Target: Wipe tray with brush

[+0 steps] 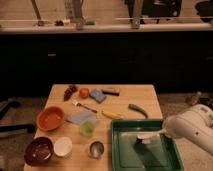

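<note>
The green tray (120, 155) lies at the front right of the wooden table. The brush (146, 137) has a white handle and its dark head rests low over the tray's paler bottom, near the far middle. My gripper (163, 132) comes in from the right over the tray's far right rim on a bulky white arm (192, 131). It is shut on the brush's handle end.
A green pepper (137, 110) and a banana (111, 115) lie just beyond the tray. To its left are a metal cup (96, 148), a green cup (87, 129), a white bowl (63, 146), a dark bowl (39, 150) and an orange bowl (50, 117). A dark counter stands behind.
</note>
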{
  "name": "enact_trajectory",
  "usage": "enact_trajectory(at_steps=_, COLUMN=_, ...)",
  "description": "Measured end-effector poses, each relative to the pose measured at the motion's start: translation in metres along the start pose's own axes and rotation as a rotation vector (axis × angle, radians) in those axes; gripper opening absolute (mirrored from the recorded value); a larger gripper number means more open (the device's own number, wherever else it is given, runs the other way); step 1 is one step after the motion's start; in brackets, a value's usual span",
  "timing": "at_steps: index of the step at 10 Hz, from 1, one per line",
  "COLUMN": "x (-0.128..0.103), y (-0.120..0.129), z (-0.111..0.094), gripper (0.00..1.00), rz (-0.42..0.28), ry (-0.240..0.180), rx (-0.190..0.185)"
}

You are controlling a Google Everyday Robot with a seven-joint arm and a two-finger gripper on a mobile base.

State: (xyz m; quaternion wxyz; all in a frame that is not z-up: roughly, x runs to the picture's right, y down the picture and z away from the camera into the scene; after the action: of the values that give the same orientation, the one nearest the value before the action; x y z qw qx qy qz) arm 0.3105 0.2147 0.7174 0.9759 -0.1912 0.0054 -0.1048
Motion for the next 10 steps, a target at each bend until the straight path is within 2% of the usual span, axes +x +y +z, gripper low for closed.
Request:
enact_trajectory(at_steps=3, x=0.012, y=0.009, z=0.018, gripper=0.02, rz=0.007, ry=0.060, rx=-0.039)
enact_trajectory(at_steps=6, x=0.028, y=0.009, z=0.027, gripper=0.02, rz=0.040, ry=0.085, rx=-0.057)
enact_trajectory(at_steps=8, x=0.027, y=-0.004, z=0.026, gripper=0.02, rz=0.045, ry=0.078, rx=-0.045)
enact_trajectory(at_steps=10, x=0.005, y=-0.015, z=0.014, gripper=0.02, rz=0.013, ry=0.037, rx=-0.030)
